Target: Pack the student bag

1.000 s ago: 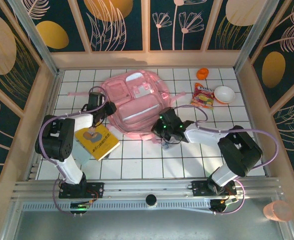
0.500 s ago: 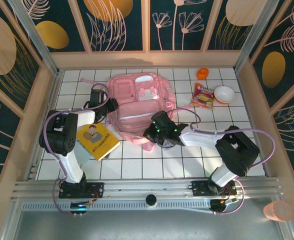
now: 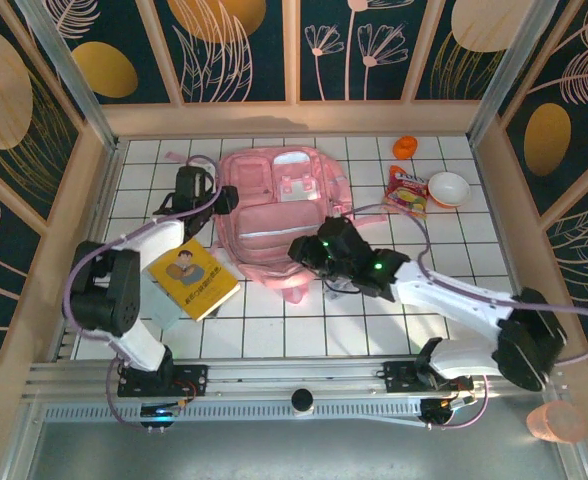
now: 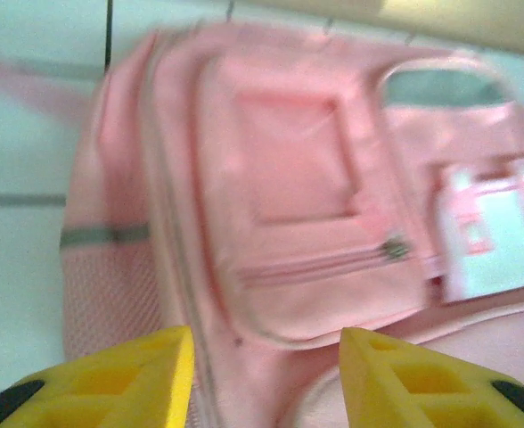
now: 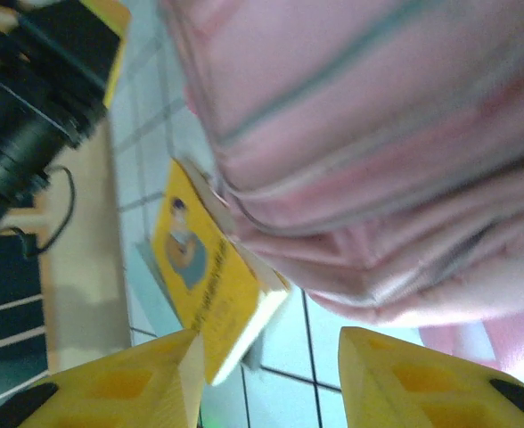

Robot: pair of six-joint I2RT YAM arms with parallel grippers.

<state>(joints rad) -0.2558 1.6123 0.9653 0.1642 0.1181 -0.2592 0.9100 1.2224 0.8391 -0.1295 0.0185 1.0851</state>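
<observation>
The student bag (image 3: 274, 215), pale pink with front pockets and zips, lies flat on the white tiled table. My left gripper (image 3: 221, 201) sits at its left edge, and in the left wrist view the gripper (image 4: 266, 361) stands open, its yellow fingertips (image 4: 146, 366) apart over the bag's (image 4: 298, 196) zipped pocket. My right gripper (image 3: 305, 251) is at the bag's lower right edge. In the right wrist view that gripper (image 5: 266, 366) is open with nothing between its fingers, just off the bag's (image 5: 378, 134) bottom.
A yellow book (image 3: 194, 280) lies left of the bag's lower corner, also in the right wrist view as the yellow book (image 5: 204, 276). At the back right are a snack packet (image 3: 406, 190), a white bowl (image 3: 448, 188) and a small orange item (image 3: 404, 147). Wooden walls ring the table.
Both grippers have opened and let go of the bag. The bag is still lying flat. The right arm has stretched out.
</observation>
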